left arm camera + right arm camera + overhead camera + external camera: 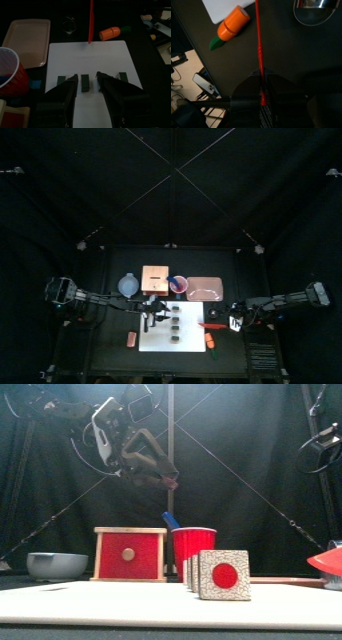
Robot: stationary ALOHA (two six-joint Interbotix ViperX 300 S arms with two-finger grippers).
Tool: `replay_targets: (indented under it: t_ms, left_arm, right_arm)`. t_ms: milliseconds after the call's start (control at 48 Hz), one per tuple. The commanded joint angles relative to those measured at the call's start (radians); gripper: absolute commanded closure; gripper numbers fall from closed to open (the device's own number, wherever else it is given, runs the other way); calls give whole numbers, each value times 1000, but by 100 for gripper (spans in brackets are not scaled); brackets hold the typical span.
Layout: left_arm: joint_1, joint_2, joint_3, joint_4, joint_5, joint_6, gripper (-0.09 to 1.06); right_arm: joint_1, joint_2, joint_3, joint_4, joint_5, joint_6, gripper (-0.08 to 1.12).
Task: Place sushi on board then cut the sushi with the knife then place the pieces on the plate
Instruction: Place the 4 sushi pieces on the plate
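Right wrist view: carrot (231, 24) beside knife (258, 50)

Top: high, looking down. Front: table-level, near. Wrists close, sharing board (87, 57).

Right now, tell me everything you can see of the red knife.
The red knife shows edge-on as a thin, straight, plastic-looking red strip. The right hand is shut on one end, hiding the handle. The blade sticks straight out, beside the toy carrot, its tip at the edge of the white board; contact there is unclear.
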Motion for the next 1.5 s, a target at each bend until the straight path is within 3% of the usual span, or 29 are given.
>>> replay_targets:
  t_ms: [21, 146, 417, 542, 708, 875, 1146, 1312, 1500]
  left_arm:
    - [11, -9, -3, 2, -29, 0, 21]
    - [20, -8, 0, 3, -32, 2, 21]
    - [37, -9, 5, 12, -34, 3, 21]
    - [43, -15, 12, 20, -34, 3, 21]
    - [66, -23, 37, 21, -37, 3, 21]
    - [77, -31, 67, 20, -37, 0, 22]
    - [89, -44, 112, 18, -37, 2, 22]
    - [97, -64, 141, 17, -37, 0, 22]
    - [104, -86, 166, 17, -35, 2, 22]
  right_arm:
    - [-25, 3, 9, 8, 3, -3, 62]
    - [-49, 3, 29, 15, 0, -5, 57]
    - [-67, 0, 26, -3, 3, -5, 31]
    - [-71, -2, 0, -43, 29, -3, 27]
    - [-81, 9, -52, -215, -37, 2, 27]
    - [-81, 51, -110, -379, -224, 2, 26]
    - [-106, 261, -156, -609, -601, 3, 26]
    - [-126, 413, -196, -618, -782, 3, 26]
    - [-126, 563, -281, -617, -813, 2, 26]
